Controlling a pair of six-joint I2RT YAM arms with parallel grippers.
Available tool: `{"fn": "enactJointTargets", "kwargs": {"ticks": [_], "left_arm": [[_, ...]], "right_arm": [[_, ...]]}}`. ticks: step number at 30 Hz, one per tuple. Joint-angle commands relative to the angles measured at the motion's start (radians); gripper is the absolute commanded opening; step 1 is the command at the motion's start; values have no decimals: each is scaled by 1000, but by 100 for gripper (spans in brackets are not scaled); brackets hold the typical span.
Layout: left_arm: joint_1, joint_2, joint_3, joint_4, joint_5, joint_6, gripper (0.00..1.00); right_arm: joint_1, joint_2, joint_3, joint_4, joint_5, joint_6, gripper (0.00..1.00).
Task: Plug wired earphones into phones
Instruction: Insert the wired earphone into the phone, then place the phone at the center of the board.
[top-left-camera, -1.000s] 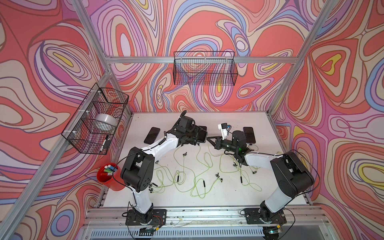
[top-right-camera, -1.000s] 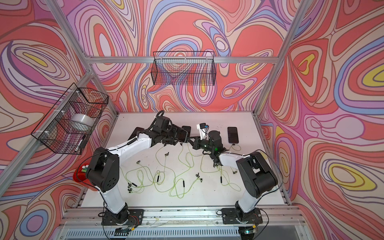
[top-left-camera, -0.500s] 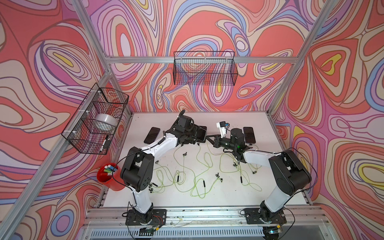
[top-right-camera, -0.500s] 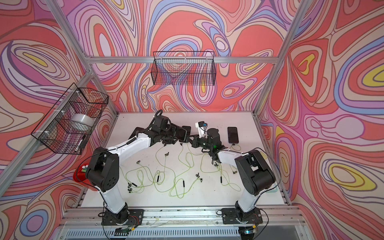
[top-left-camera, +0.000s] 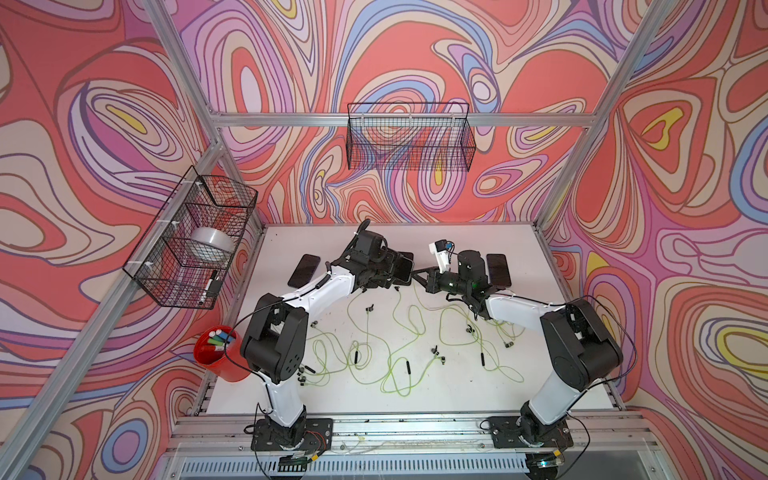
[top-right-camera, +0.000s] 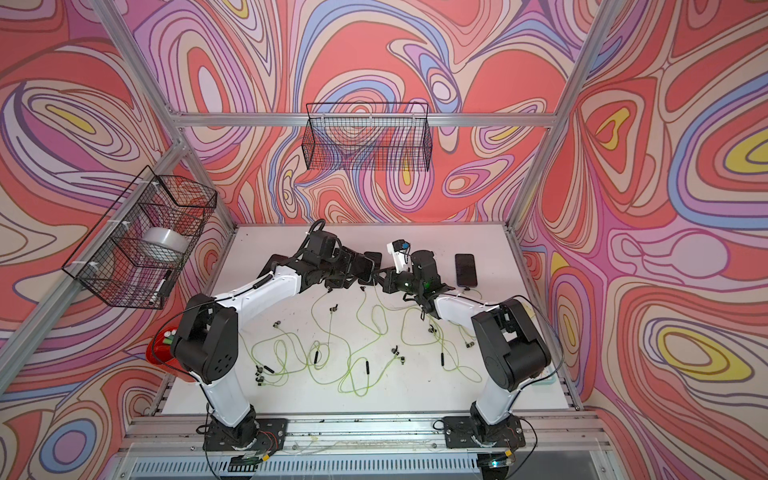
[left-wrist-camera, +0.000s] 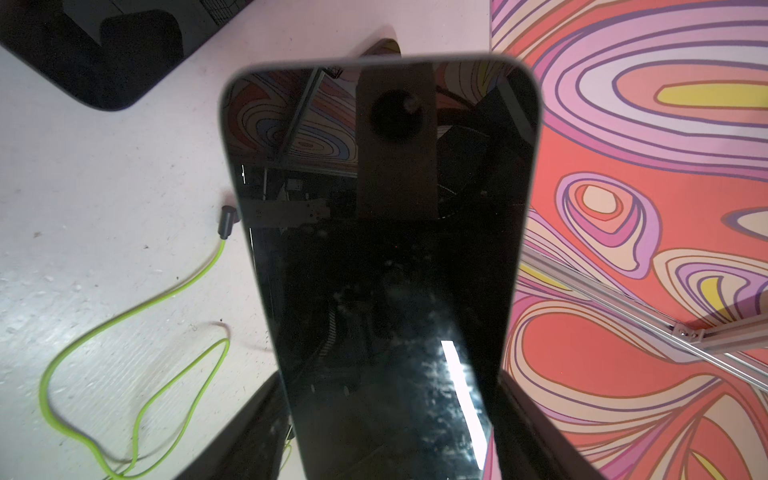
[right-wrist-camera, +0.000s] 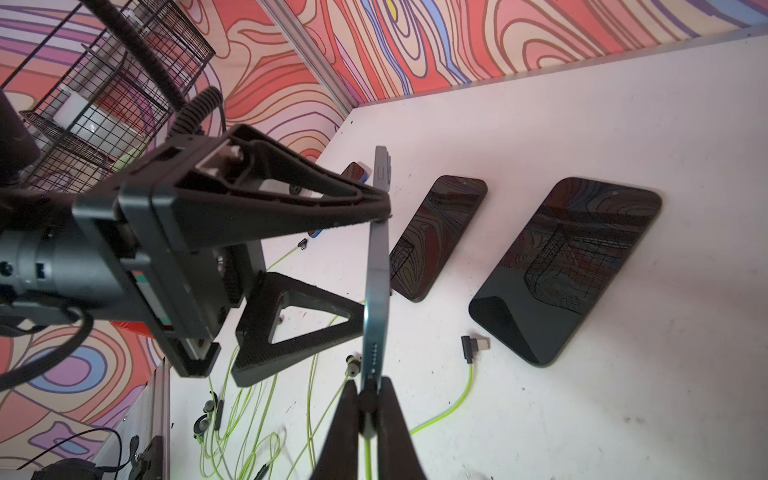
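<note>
Plug (right-wrist-camera: 368, 404) and phone (left-wrist-camera: 382, 270) met end to end over the back half of the white table (right-wrist-camera: 623, 124), with both arms reaching in from the near edge. My left gripper (right-wrist-camera: 374, 266) was spread wide but not empty. Its fingers were clamped across the phone's side edges, holding it on edge and, as far as I could judge, clear of the table.

The right gripper (right-wrist-camera: 369, 395) was pressed nearly together on the small dark plug, and the yellow-green cable (right-wrist-camera: 368, 453) trailed out behind the fingers. The relation that counted was this: the phone's long axis ran from the left gripper toward the right one, its perforated bottom edge faced the plug, and the plug lay along that same line. The right arm was nearer the port — the left only had to brace.

I could not tell whether the plug was seated or merely touching, since the fingertips hid the joint. I judged that the next move called for opening the right gripper to let go of the plug, with no sideways drift.

Two other phones (right-wrist-camera: 565, 266) lay flat just beyond, with a spare plug (right-wrist-camera: 475, 344) beside the nearer one. The remaining wired earphones (top-left-camera: 408, 367) sprawled loose across the table's front.
</note>
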Motion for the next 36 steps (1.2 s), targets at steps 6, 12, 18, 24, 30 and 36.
{"fn": "enactJointTargets", "kwargs": {"ticks": [6,12,18,24,30,36], "left_arm": [[-58,-13,2,34,83,8,0],[-50,63,100,-94,-10,127,0],[-71,201,314,-293,-97,357,0],[-147,429,657,-536,-155,681,0],[-214,598,914,-671,-179,808,0],[-228,790,1226,-814,-199,897,0]], "right_arm": [[12,10,43,-69,48,-39,4],[3,-67,65,-280,81,-66,51],[-79,-192,18,-466,198,-41,61],[-139,-294,-75,-529,264,4,68],[-141,-348,-127,-574,320,-1,67],[-141,-369,-166,-574,343,2,67]]}}
